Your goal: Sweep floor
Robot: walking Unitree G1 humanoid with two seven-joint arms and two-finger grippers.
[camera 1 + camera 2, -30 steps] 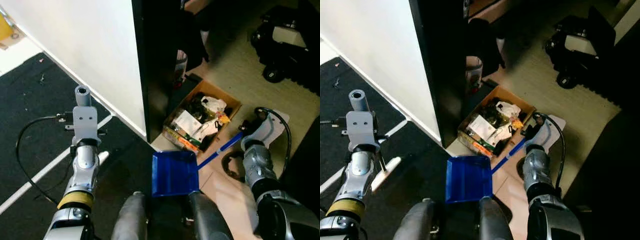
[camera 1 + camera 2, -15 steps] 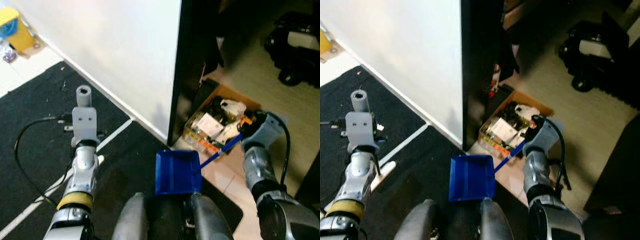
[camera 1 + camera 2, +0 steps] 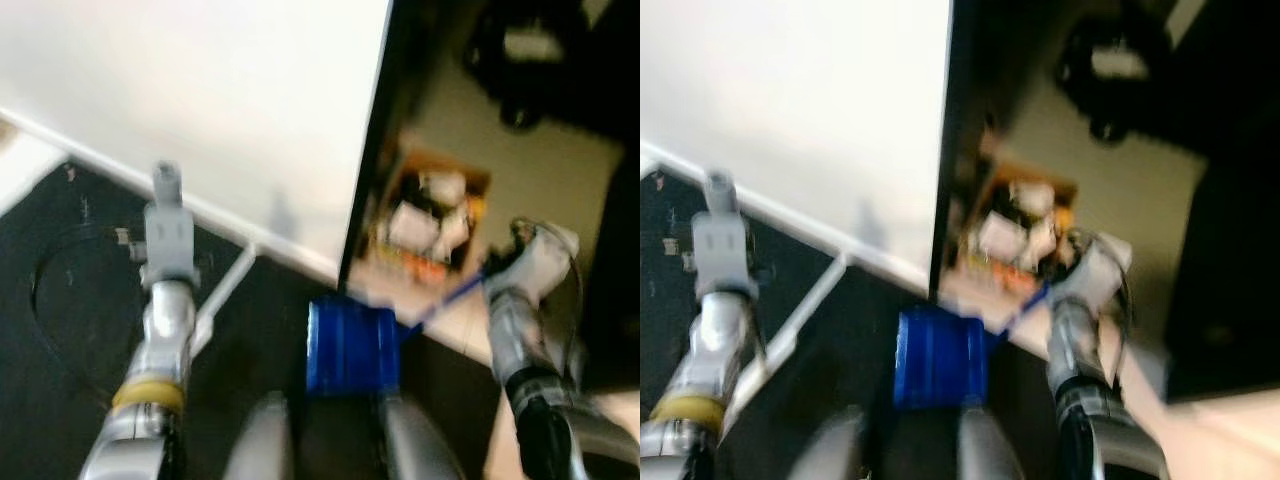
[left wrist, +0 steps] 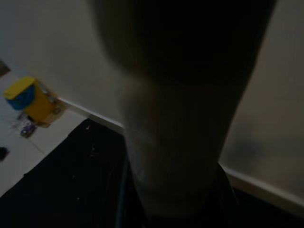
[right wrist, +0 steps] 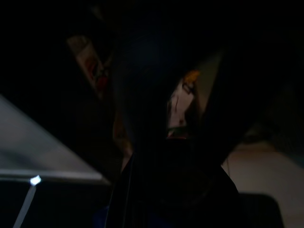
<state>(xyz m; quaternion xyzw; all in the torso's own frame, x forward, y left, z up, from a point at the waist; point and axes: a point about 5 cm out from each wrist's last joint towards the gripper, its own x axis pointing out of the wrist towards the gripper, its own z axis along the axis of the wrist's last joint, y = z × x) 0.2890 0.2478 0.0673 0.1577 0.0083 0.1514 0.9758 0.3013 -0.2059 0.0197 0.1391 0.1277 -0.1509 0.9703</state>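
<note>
The blue dustpan (image 3: pixel 352 347) is hanging low from our right gripper (image 3: pixel 500 268), seemingly closed on its handle, ready for sweepings, while our left gripper (image 3: pixel 165 262) is carrying a pale stick, grip unclear.

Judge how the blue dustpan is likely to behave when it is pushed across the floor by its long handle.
The dustpan looks like thin moulded plastic, so probably light and stiff. Its flat, wide tray should slide rather than roll. Pushed by the long thin handle, it may twist or lift.
</note>
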